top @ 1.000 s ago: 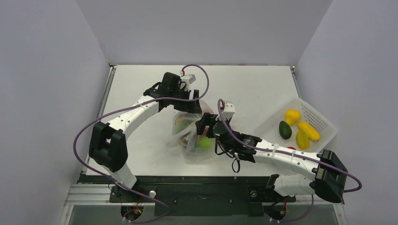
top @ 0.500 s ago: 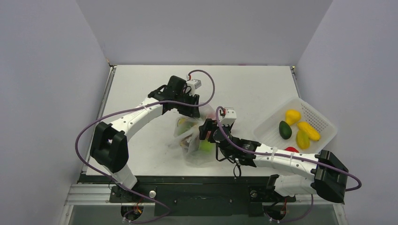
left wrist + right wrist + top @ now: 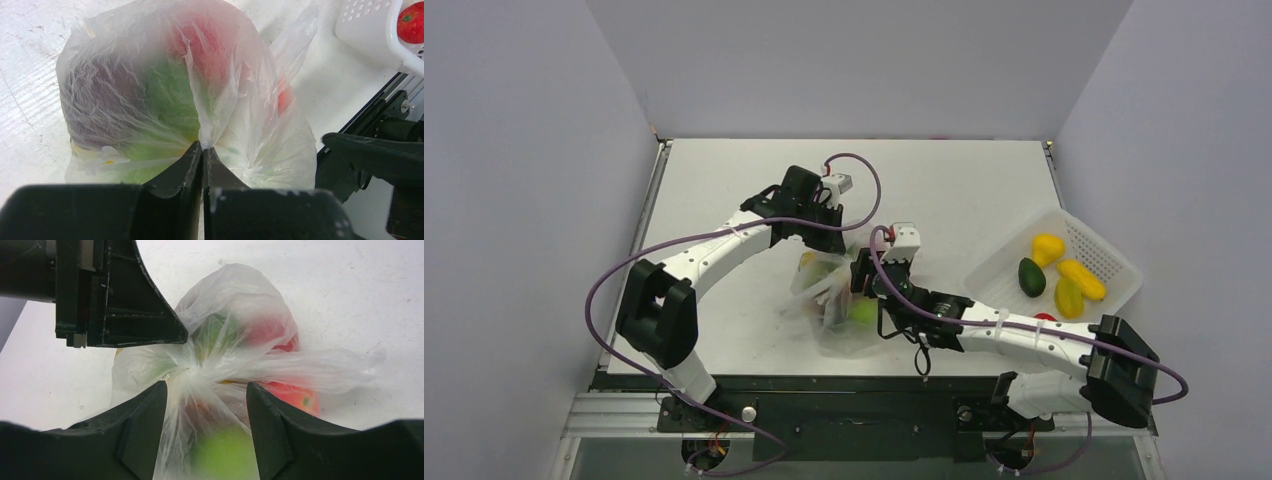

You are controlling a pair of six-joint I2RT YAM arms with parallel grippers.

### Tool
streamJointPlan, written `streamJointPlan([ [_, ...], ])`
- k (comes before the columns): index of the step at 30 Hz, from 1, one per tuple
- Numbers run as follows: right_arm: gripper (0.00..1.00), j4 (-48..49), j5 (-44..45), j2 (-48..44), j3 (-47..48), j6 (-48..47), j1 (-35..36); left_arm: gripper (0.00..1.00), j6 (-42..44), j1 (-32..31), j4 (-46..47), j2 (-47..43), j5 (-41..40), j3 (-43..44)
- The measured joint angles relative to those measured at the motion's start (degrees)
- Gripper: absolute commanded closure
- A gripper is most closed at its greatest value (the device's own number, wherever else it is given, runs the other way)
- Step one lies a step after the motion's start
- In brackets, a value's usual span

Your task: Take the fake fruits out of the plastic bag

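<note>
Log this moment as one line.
left gripper: shut on plastic bag | right gripper: open, jaws either side of bag's bunched neck | fake fruits: inside bag

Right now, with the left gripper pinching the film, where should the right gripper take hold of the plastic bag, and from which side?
Grip the plastic bag at its neck, where the folds gather into a narrow twist thin enough to pinch. Come in from the side opposite the left gripper. The right gripper straddles that twist, with its jaws open.
</note>
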Motion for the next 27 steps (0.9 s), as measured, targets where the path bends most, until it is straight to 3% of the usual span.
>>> streamJointPlan([
  [7,0.45,0.83,-1.9,8.35,4.04,-2.21,1.07,1.0,-3.63,0.74,1.68,0.09,4.17,-0.35],
  [13,0.63,0.87,-0.87,10.82,4.52,-4.22,3.06,1.0,-6.86,2.95,3.82,0.33,8.44,-1.75],
  [16,0.81,1.2,0.15,11.89,5.44,-5.07,3.1,1.0,-7.3,4.2,3.87,0.33,8.7,-1.75],
  [19,0.91,1.81,0.81,13.27,5.95,-5.51,3.13,1.0,-8.26,5.75,3.98,0.33,9.42,-1.75],
  [23,1.0,2.78,1.18,13.92,5.99,-5.66,3.5,1.0,-10.16,8.44,4.52,0.33,11.15,-2.14],
  [27,1.0,4.22,1.09,13.92,5.95,-5.99,3.8,1.0,-12.61,11.8,6.25,0.31,13.42,-3.74],
])
